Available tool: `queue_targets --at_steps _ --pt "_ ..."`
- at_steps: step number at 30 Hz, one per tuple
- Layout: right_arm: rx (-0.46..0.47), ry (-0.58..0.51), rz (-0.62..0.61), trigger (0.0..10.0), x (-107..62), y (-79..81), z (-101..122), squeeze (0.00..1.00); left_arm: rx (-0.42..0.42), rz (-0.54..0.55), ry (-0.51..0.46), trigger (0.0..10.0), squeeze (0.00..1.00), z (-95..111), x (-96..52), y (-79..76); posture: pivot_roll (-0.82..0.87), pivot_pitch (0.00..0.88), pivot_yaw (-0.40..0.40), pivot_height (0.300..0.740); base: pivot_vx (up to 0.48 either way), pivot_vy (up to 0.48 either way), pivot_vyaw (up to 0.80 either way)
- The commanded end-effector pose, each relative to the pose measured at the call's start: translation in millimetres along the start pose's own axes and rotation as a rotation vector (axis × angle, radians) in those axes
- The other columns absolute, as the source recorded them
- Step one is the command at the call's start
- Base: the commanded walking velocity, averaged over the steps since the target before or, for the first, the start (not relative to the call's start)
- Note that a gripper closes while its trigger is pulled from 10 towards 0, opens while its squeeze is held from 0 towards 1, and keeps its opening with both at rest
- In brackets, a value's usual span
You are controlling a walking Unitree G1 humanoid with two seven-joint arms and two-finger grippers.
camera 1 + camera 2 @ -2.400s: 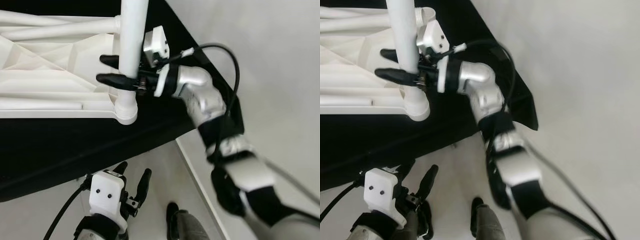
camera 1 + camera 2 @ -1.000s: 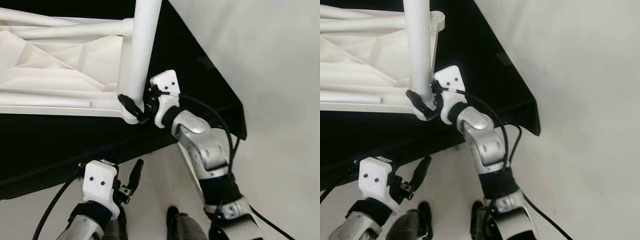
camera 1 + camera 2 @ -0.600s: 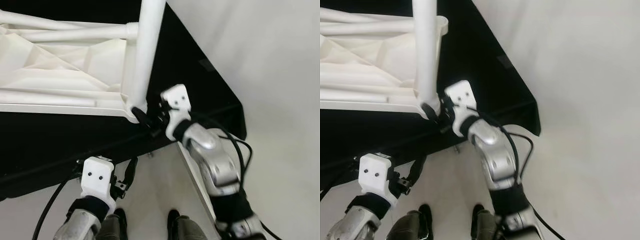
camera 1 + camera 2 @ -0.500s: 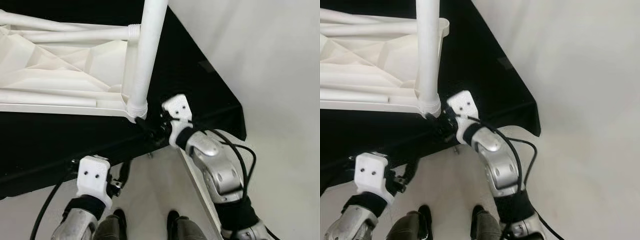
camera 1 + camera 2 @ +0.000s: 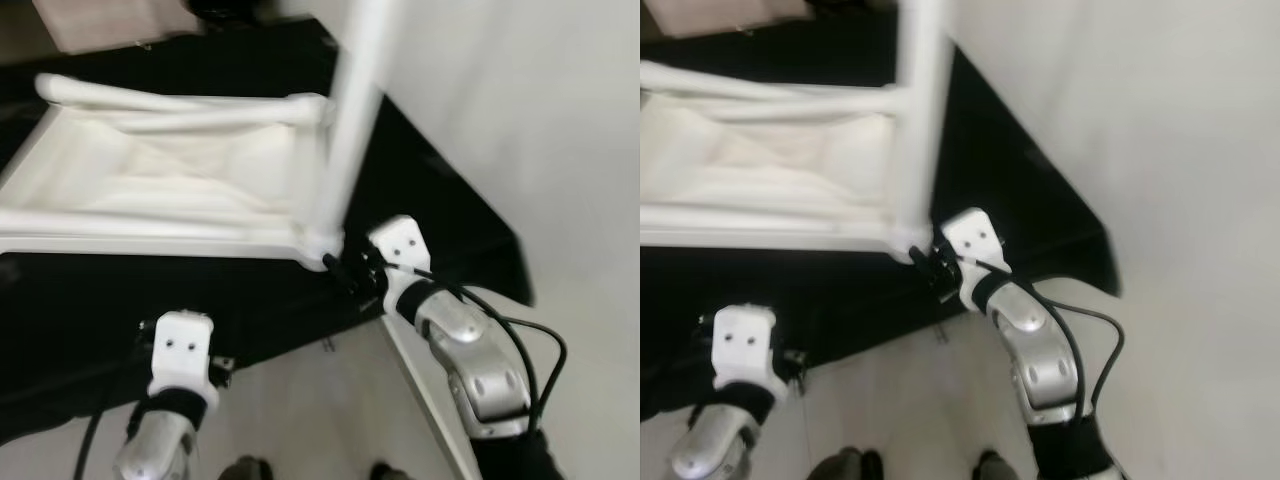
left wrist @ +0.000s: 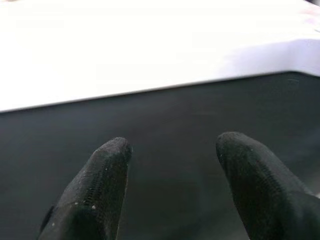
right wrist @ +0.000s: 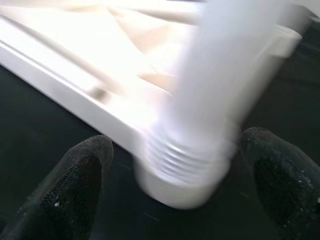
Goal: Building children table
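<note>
An upturned white children's table top lies on a black-draped table. A white leg stands upright in its near right corner socket. My right gripper sits low at the foot of that leg. In the right wrist view its fingers are spread open on either side of the leg's threaded base, with gaps to it. My left gripper is open and holds nothing. It points at the black cloth just below the white top's edge.
The black cloth's front edge hangs over pale floor. A white wall runs close along the right. A black cable loops off my right forearm. My feet are at the bottom of the view.
My right gripper slid down the leg from mid-height to its base and now stands open around it. The left arm moved to the table edge. The camera tilted upward.
</note>
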State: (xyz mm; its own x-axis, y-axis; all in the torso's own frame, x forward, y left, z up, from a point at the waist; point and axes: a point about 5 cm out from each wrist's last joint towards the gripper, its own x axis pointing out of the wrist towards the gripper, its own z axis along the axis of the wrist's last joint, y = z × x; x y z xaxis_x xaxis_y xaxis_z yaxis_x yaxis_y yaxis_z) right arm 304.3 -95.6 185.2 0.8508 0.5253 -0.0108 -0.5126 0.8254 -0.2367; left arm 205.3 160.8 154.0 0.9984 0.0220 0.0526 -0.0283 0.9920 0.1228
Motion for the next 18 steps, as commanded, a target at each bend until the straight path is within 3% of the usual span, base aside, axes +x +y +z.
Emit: queue_targets --at_steps 1,6,13,18 --pt "0.01 -0.001 -0.009 10.0 -4.0 -2.6 -3 0.0 0.018 -0.01 0.01 10.0 0.0 -4 -1.0 -3.0 -0.03 0.164 -0.028 0.74 0.0 0.0 0.0" --pt "0.013 -0.003 -0.031 10.0 -2.5 -5.8 -3 0.0 0.059 -0.01 0.002 10.0 0.0 -4 0.3 -3.7 -0.02 0.149 -0.024 0.74 0.0 0.0 0.0" --pt "0.017 0.016 -0.186 10.0 8.0 -30.2 2 0.0 0.122 -0.041 -0.007 10.0 0.0 -2 -2.5 -10.5 -0.02 0.149 -0.018 0.74 0.0 0.0 0.0" --pt "0.13 -0.004 -0.305 10.0 22.7 -47.1 14 0.0 0.124 -0.087 -0.013 10.0 0.0 2 -9.7 -20.7 -0.02 0.161 -0.009 0.74 0.0 0.0 0.0"
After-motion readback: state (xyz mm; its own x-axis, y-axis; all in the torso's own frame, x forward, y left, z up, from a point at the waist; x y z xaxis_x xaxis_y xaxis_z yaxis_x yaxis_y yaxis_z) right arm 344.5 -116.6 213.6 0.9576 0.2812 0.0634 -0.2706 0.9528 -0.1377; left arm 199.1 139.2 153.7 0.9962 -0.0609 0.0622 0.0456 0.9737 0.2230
